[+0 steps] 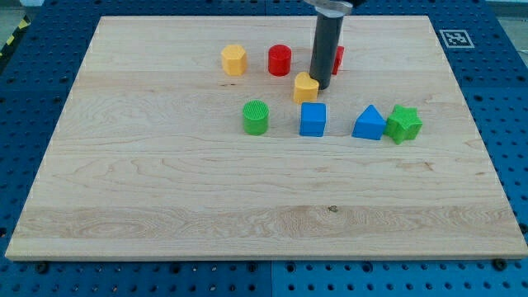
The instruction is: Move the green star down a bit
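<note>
The green star lies on the wooden board at the view's right, touching the blue triangle on its left. My tip is down on the board near the top middle, right beside the yellow heart block, well to the upper left of the green star. The rod hides most of a red block behind it.
A yellow hexagon block and a red cylinder sit near the view's top. A green cylinder and a blue cube sit in the middle row. The wooden board lies on a blue pegboard table.
</note>
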Tool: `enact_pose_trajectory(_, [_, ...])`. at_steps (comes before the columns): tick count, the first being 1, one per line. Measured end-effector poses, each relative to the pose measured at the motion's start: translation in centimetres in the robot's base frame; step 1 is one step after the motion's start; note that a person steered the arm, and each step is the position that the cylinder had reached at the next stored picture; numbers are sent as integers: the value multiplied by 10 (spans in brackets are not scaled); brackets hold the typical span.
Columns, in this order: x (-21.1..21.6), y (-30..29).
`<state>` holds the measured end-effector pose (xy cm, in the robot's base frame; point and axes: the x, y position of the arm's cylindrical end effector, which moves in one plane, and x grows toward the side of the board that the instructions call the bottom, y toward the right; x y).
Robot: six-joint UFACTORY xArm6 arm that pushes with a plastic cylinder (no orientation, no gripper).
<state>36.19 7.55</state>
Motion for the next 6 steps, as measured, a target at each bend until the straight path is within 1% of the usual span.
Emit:
enact_pose_trajectory(1, [0, 14])
enact_pose_trajectory(2, [1, 60])
enact_pose_trajectory(3, [23, 98])
enact_pose_trajectory(4, [65, 117])
enact_pose_trajectory(5, [92, 128])
enact_pose_trajectory(6, [96, 167])
